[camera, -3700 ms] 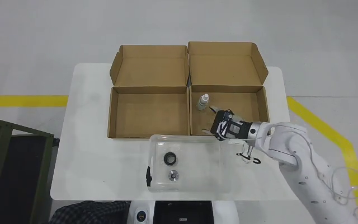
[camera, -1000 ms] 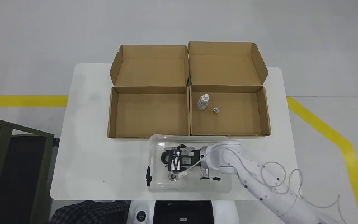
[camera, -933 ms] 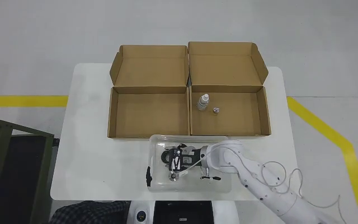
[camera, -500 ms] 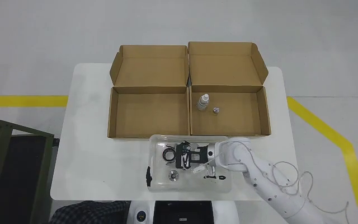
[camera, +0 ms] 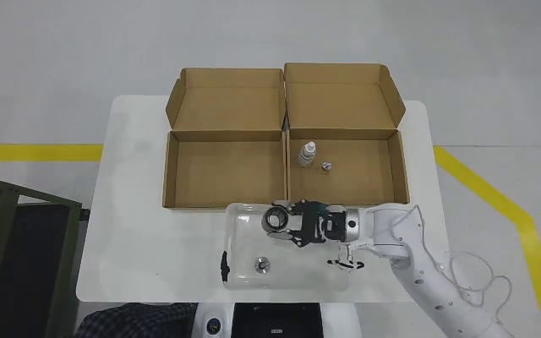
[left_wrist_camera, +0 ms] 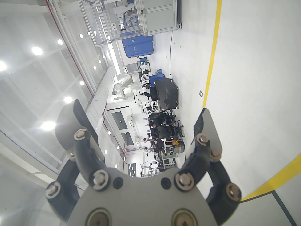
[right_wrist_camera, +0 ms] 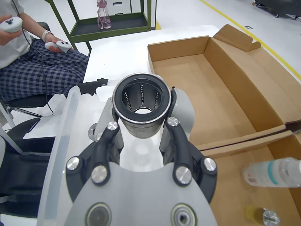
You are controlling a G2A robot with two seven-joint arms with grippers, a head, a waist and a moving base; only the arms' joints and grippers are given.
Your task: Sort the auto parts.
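My right gripper (camera: 286, 223) is shut on a black-rimmed metal cylindrical bearing (camera: 275, 219), held over the far edge of the clear plastic tray (camera: 245, 279). In the right wrist view the bearing (right_wrist_camera: 141, 109) stands hollow end up between the fingers (right_wrist_camera: 175, 132) of the gripper (right_wrist_camera: 142, 121), near the empty left cardboard box (right_wrist_camera: 200, 90). A small round metal part (camera: 263, 265) lies in the tray. My left gripper (left_wrist_camera: 141, 109) is open, holds nothing and points out into the room.
Two open cardboard boxes stand side by side behind the tray: the left box (camera: 224, 173) is empty, and the right box (camera: 372, 182) holds a small white bottle (camera: 306, 153) and a small metal piece (camera: 327, 166). A black clip (camera: 225, 267) sits on the tray's left rim.
The right gripper came from the right box into the tray, shut on the bearing there, and has lifted it up and toward the boxes.
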